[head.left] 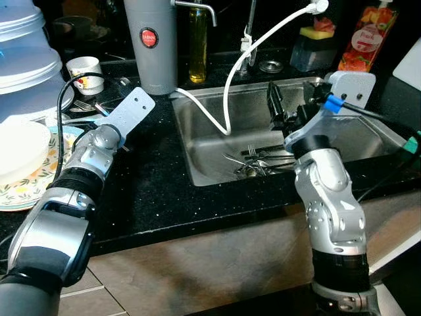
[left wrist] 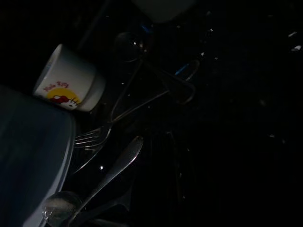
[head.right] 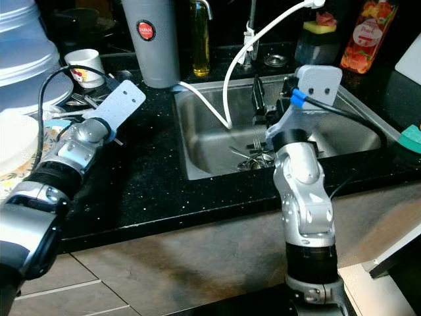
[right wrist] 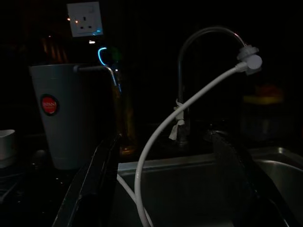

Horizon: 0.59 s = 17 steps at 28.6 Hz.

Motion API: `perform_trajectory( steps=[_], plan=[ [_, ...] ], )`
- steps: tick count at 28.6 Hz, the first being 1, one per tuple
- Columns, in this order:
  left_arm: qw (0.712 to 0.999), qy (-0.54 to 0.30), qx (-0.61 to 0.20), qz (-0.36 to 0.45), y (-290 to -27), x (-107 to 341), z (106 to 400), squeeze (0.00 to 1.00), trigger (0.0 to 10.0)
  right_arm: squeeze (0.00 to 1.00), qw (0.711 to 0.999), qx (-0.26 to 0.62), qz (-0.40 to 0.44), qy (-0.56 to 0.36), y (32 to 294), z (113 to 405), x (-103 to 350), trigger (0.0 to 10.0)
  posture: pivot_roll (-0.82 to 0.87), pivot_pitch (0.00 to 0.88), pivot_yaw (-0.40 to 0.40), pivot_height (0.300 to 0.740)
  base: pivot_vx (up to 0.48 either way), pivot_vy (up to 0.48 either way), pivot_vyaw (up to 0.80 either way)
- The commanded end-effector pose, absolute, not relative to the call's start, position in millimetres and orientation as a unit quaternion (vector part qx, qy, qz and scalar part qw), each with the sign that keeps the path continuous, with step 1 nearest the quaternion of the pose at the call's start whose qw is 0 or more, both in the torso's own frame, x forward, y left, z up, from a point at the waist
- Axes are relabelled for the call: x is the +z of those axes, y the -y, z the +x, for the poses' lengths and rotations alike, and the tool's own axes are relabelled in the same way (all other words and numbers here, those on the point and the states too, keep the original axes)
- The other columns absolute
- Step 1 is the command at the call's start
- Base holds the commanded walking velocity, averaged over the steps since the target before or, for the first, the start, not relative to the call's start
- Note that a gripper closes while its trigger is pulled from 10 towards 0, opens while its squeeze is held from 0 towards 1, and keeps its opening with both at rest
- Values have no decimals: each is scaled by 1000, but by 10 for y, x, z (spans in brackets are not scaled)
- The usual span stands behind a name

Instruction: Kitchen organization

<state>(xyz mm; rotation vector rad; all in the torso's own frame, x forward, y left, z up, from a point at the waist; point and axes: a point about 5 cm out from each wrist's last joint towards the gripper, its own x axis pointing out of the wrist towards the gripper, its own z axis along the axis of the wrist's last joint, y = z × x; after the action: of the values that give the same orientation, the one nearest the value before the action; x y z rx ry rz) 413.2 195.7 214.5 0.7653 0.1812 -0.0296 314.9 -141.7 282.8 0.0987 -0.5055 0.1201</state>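
in the middle of the left eye frame, a steel sink is sunk into a black countertop, and a heap of forks and spoons lies on its floor just below centre. the right gripper is held above that cutlery, right of centre, and in the right wrist view its two black fingers are spread wide with nothing between them. a white hose loops from the tap down into the basin, just left of the gripper. at the upper left, more cutlery is scattered on the counter beside a small printed cup, and a patterned plate sits at the left edge. the left gripper is hidden behind its wrist plate, so whether it is spread or closed cannot be told. the step in hand is judged to be a pick of cutlery from the counter with the left gripper. it would best be done by reaching in clear of the cup, singling out one handle, and closing across its narrow part so that neighbouring pieces are not dragged up.
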Motion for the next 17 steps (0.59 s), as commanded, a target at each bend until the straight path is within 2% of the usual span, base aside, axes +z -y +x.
perform_trajectory(
  steps=[1,2,3,6,10,14,17],
  plan=[
    [923,-112,-21,367,-1929,1912,4088,0,0,0,966,61,49,248,1416,3171,2827,10000,-15,33,-15,740,0,0,0],
    [915,2,-1,403,-1813,2247,4131,0,10000,0,965,63,48,250,1418,3176,2841,10000,-13,21,-19,740,0,0,0],
    [915,2,-1,403,-1813,2247,4131,0,10000,0,965,63,48,250,1418,3176,2841,10000,-13,21,-19,740,0,0,0],
    [896,137,37,421,-1667,2662,4109,0,10000,0,965,62,46,252,1431,3189,2851,10000,-14,11,-19,740,0,0,0],
    [878,257,47,401,-1431,3020,3987,0,10000,0,964,60,45,256,1441,3194,2868,10000,-22,0,-17,740,0,0,0],
    [868,319,33,379,-1225,3160,3882,0,10000,0,963,59,43,259,1454,3193,2885,10000,-31,0,-18,740,0,0,0],
    [872,373,-10,316,-919,3255,3756,0,10000,0,963,57,39,261,1480,3204,2896,10000,-34,0,-16,740,0,0,0]
  ],
)
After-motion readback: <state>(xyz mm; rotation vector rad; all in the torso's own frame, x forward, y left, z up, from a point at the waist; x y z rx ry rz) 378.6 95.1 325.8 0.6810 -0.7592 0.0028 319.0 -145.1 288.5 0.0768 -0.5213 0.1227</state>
